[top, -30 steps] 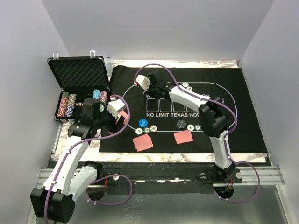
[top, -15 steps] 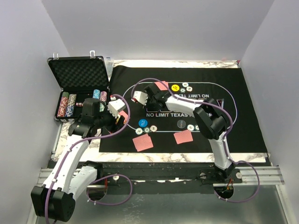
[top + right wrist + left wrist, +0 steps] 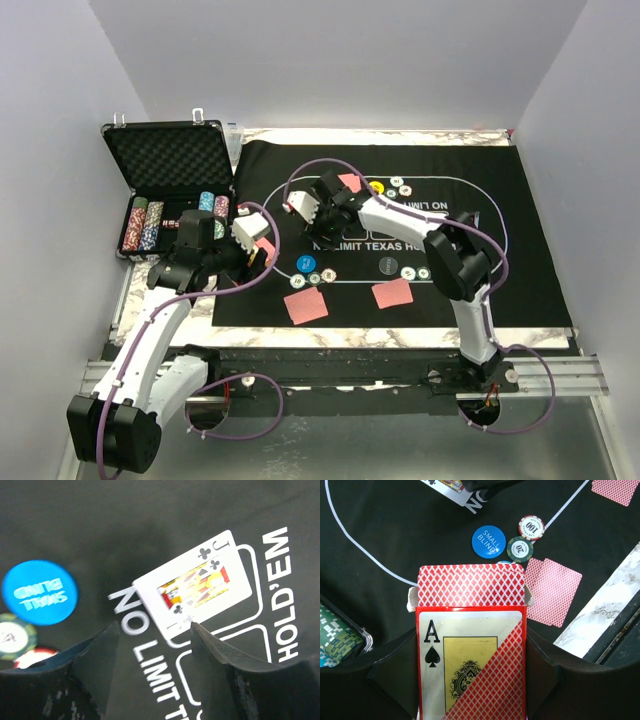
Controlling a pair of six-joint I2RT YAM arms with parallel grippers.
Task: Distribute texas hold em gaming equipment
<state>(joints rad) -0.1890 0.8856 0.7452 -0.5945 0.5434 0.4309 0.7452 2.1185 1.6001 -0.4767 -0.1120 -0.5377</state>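
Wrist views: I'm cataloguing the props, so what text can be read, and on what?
"SMALL BLIND": blue disc.
"100": red-and-white chip.
"20": green chip.
"A" with a spade: card box.
"J" with a club: face-up card.
"NO LIMIT" and "HOLD'EM": black mat.
The same chips' numbers in the right wrist view: too blurred to read.
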